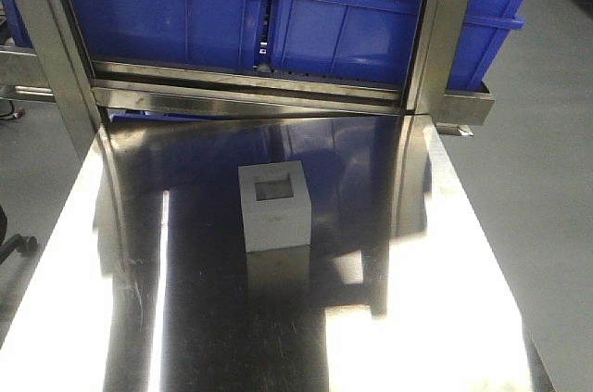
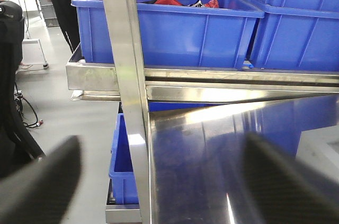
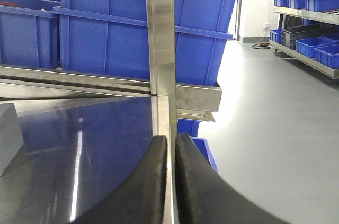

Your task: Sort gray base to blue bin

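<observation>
Gray base upright at the centre of the steel worktop, apart from the blue bin on the shelf behind. Left end effector spread wide, empty; right end effector pressed together on nothing.

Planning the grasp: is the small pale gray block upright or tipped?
Upright: the pale gray block sits flat on the steel table, recess facing up.

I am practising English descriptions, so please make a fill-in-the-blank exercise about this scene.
The gray base has a dark recess in its ____ face.
It stands on the steel ____, outside the blue bin.
The left claw is ____.
The right claw is ____, holding nothing.
Missing words: top, table, open, shut.
</observation>
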Robot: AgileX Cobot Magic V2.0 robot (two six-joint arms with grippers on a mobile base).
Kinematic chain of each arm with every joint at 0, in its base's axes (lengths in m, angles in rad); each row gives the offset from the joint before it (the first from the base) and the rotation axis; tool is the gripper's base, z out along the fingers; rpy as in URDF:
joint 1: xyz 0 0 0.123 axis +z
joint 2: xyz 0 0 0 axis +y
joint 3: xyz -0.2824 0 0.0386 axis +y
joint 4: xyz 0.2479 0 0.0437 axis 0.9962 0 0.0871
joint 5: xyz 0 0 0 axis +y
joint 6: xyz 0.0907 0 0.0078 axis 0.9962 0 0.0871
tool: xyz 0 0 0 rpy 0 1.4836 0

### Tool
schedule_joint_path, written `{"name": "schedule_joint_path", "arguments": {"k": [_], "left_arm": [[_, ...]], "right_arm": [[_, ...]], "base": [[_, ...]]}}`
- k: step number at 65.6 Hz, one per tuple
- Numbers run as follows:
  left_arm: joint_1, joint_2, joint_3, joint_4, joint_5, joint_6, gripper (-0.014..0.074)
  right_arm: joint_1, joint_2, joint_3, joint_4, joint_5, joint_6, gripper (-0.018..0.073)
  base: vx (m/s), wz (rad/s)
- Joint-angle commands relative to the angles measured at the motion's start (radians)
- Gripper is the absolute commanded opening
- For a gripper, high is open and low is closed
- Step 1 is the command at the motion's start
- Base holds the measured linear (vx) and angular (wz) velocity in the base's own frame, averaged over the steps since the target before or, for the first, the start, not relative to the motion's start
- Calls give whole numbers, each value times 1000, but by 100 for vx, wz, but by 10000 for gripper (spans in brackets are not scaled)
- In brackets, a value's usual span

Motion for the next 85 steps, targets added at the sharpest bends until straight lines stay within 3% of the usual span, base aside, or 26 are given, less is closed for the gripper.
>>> {"name": "schedule_joint_path", "arguments": {"k": [1, 9, 19, 28, 34, 39, 42, 49, 58, 68, 75, 85], "left_arm": [[2, 14, -32, -11, -71, 1, 734], [2, 15, -32, -19, -89, -1, 713], [2, 40, -48, -125, -155, 21, 664], [2, 156, -147, -256, -98, 197, 608], [2, 280, -266, -385, -12, 362, 575], [2, 362, -345, -484, 39, 449, 569], [2, 425, -402, -553, 60, 488, 569], [-9, 533, -488, -612, 75, 523, 569], [-95, 665, -576, -600, 69, 523, 569], [-267, 805, -625, -557, 2, 508, 562], [-368, 895, -649, -448, -51, 394, 560], [-455, 1019, -716, -184, -31, 122, 560]], "right_arm": [[-4, -8, 1, -6, -74, -7, -4], [-4, -8, 1, -6, -74, -7, -4], [-4, -8, 1, -6, -74, -7, -4], [-4, -8, 1, -6, -74, -7, -4], [-4, -8, 1, -6, -74, -7, -4], [-4, -8, 1, -6, -74, -7, -4], [-4, -8, 1, -6, -74, -7, -4], [-4, -8, 1, -6, -74, -7, -4], [-4, -8, 1, -6, -74, -7, -4], [-4, -8, 1, -6, -74, -7, -4], [-4, -8, 1, -6, -74, -7, -4], [-4, -8, 1, -6, -74, -7, -4]], "base": [[0, 0], [0, 0], [0, 0], [0, 0], [0, 0], [0, 0], [0, 0], [0, 0], [0, 0], [0, 0], [0, 0], [0, 0]]}}
